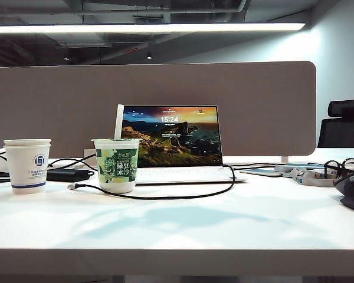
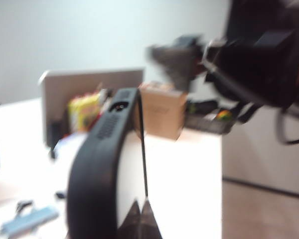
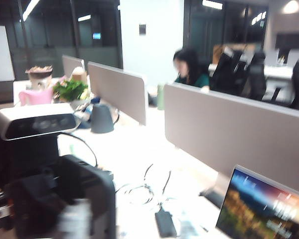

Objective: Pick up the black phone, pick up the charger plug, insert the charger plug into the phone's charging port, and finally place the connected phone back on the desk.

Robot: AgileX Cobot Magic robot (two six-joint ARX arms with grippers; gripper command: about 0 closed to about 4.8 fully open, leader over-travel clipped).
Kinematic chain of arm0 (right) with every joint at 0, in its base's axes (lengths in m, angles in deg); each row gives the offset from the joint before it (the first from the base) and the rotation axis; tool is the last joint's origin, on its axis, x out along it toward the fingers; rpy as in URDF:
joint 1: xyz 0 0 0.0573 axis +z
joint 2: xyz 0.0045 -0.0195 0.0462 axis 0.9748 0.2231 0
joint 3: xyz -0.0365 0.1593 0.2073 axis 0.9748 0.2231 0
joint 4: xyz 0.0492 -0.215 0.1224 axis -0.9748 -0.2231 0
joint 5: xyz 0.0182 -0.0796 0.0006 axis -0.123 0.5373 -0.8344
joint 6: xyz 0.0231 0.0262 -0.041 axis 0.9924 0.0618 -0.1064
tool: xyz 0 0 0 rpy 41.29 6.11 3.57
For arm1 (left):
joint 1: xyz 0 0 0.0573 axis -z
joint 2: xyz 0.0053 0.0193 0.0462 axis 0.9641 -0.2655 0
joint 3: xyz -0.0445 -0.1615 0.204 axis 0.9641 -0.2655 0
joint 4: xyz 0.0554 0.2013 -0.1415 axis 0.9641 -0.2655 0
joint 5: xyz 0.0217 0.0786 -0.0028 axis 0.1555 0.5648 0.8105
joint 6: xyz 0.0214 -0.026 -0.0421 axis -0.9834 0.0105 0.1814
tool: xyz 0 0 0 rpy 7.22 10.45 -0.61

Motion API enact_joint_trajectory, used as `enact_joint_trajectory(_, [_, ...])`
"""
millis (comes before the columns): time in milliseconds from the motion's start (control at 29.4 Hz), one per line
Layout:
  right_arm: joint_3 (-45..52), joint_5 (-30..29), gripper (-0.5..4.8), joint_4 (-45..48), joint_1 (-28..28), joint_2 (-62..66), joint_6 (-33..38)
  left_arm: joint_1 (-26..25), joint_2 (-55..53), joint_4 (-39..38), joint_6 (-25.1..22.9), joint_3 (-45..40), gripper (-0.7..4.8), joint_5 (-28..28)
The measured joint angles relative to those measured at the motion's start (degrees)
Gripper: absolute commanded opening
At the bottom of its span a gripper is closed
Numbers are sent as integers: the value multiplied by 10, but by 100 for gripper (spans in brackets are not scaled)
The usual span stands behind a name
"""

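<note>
Honestly, the left gripper (image 2: 142, 216) is clamped on the black phone (image 2: 97, 164), long axis pointing away from it, the charging port (image 2: 119, 106) at the far end. The right gripper (image 2: 173, 60) is a blur beyond; can't tell its jaws. The charger plug (image 1: 72, 186) lies on the desk (image 1: 183, 227), well apart from both.

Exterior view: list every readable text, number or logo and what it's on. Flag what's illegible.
"15:24": laptop screen, lock-screen clock.
"绿豆沙": green cup, large characters; the small print around them is too small to read.
White paper cup: blue round logo, text under it too small to read.
Both wrist views: blurred, nothing readable.
</note>
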Motion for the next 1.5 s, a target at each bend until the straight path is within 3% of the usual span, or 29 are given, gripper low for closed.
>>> enact_joint_trajectory(68, [0,0,37,-25,1,1,-10,0,6,-43,-26,0,-6,14])
enact_joint_trajectory(136, [0,0,-4,-51,1,1,-33,0,15,-76,-52,0,-6,30])
enact_joint_trajectory(408, [0,57,-5,-163,5,2,-118,0,62,-177,-139,0,-6,120])
enact_joint_trajectory(579, [0,119,-5,-200,29,11,-123,0,78,-239,-154,0,-6,145])
enact_joint_trajectory(885, [0,214,-5,-243,65,83,-118,0,118,-264,-181,0,-6,203])
enact_joint_trajectory(1123, [0,221,-4,-273,107,155,-56,0,154,-299,-214,0,-6,261])
enact_joint_trajectory(1294, [0,220,-2,-272,163,197,-143,-1,166,-321,-220,0,-6,286])
enact_joint_trajectory(1362, [0,219,26,-268,180,218,-181,-1,169,-323,-219,0,-6,299])
enact_joint_trajectory(1396, [0,219,66,-267,184,228,-194,-1,171,-323,-218,0,-6,310])
enact_joint_trajectory(1498, [0,219,336,-268,189,260,-222,-1,177,-323,-209,0,-6,339])
